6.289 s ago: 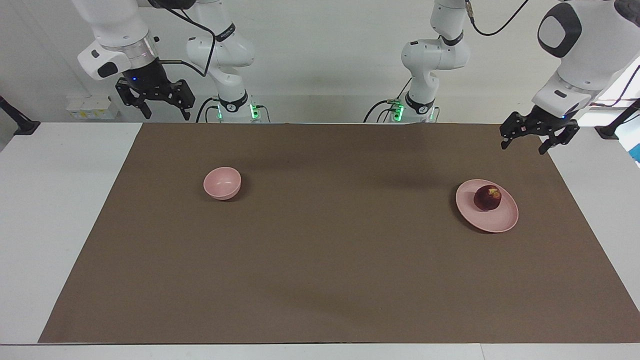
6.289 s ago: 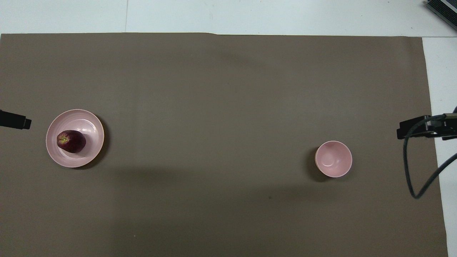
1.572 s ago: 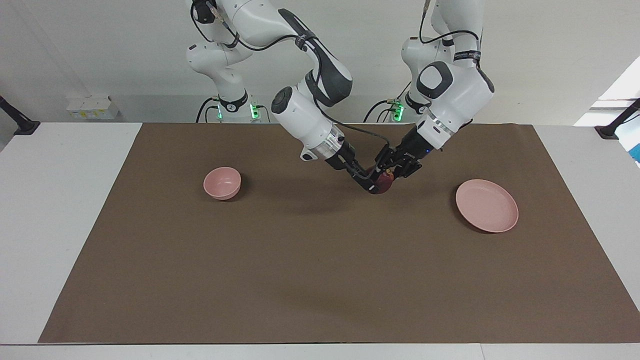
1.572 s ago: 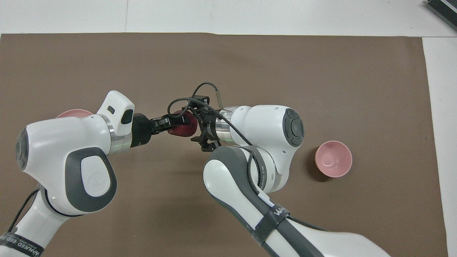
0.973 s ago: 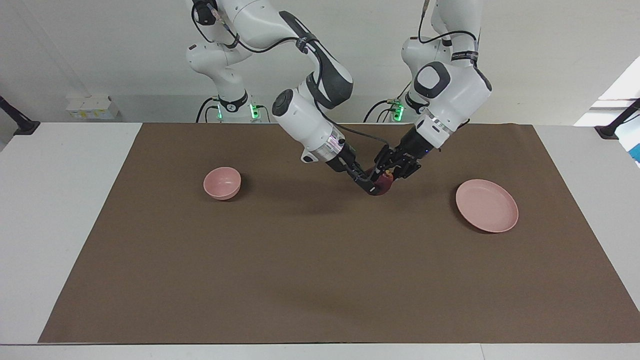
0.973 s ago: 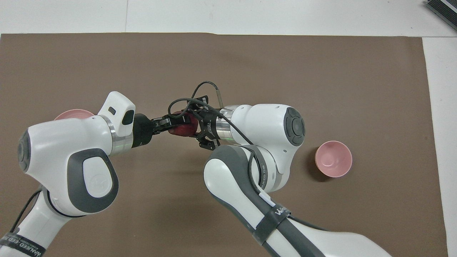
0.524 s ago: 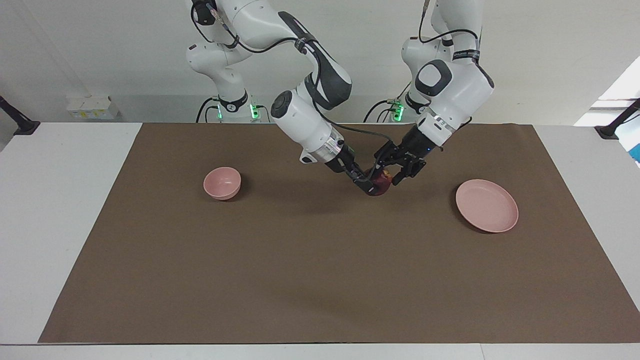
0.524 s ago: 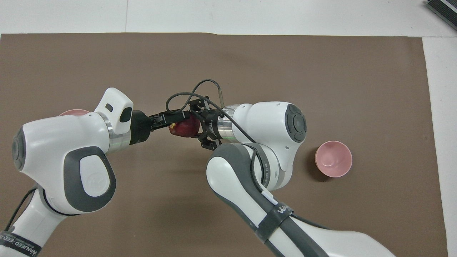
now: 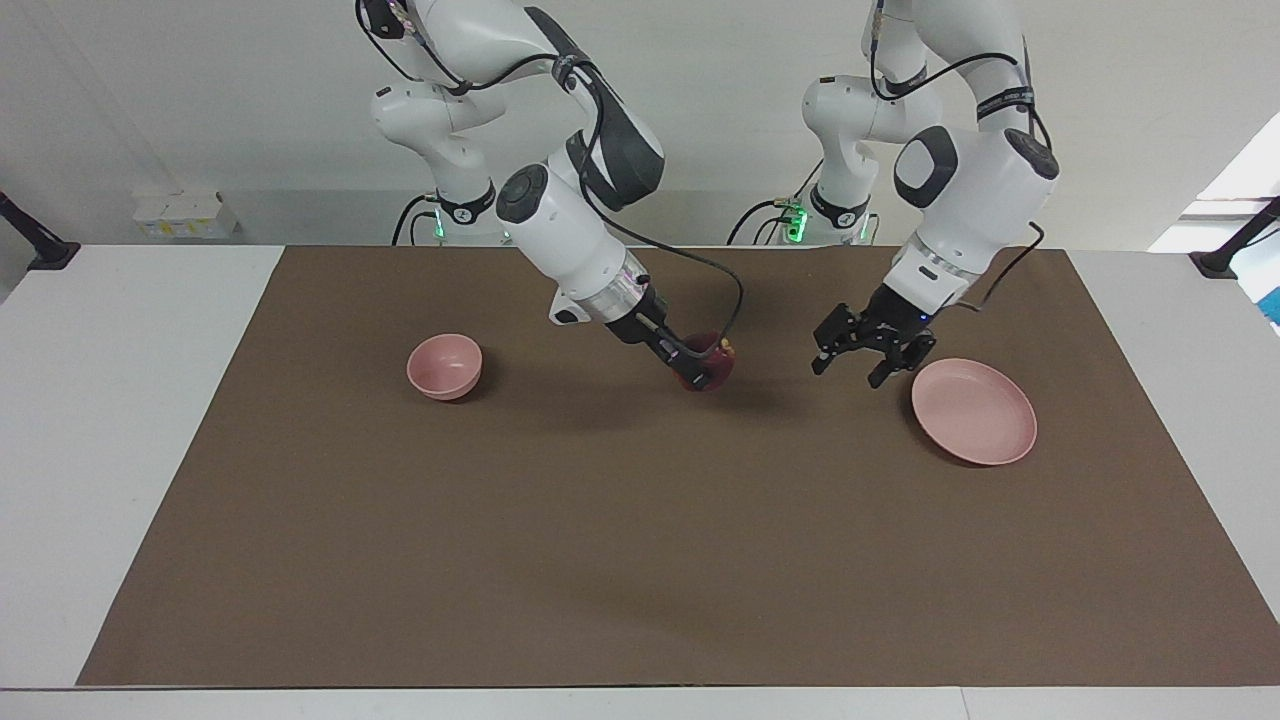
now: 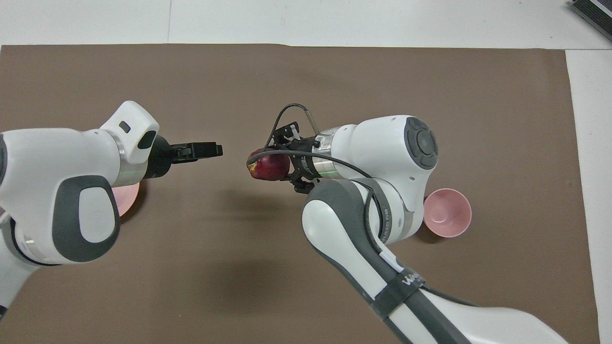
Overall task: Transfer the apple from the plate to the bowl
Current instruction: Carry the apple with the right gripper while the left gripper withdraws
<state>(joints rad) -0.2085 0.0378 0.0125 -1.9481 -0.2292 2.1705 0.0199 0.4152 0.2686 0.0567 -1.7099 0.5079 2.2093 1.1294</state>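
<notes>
My right gripper (image 9: 698, 368) is shut on the dark red apple (image 9: 716, 364) and holds it high over the middle of the brown mat, between plate and bowl. In the overhead view the apple (image 10: 267, 166) shows at the right gripper's (image 10: 283, 165) tip. My left gripper (image 9: 850, 367) is open and empty, high over the mat beside the pale pink plate (image 9: 975, 412). In the overhead view the left gripper (image 10: 210, 150) points at the apple, a short gap away. The plate (image 10: 126, 198) is mostly hidden under the left arm there. The small pink bowl (image 9: 445, 366) (image 10: 447, 212) stands empty toward the right arm's end.
The brown mat (image 9: 620, 520) covers most of the white table (image 9: 120, 420). The right arm's forearm (image 10: 354, 229) passes close beside the bowl in the overhead view.
The left gripper has let go of the apple, opened and drawn back toward the plate. The right gripper keeps the apple and has carried it a little toward the bowl.
</notes>
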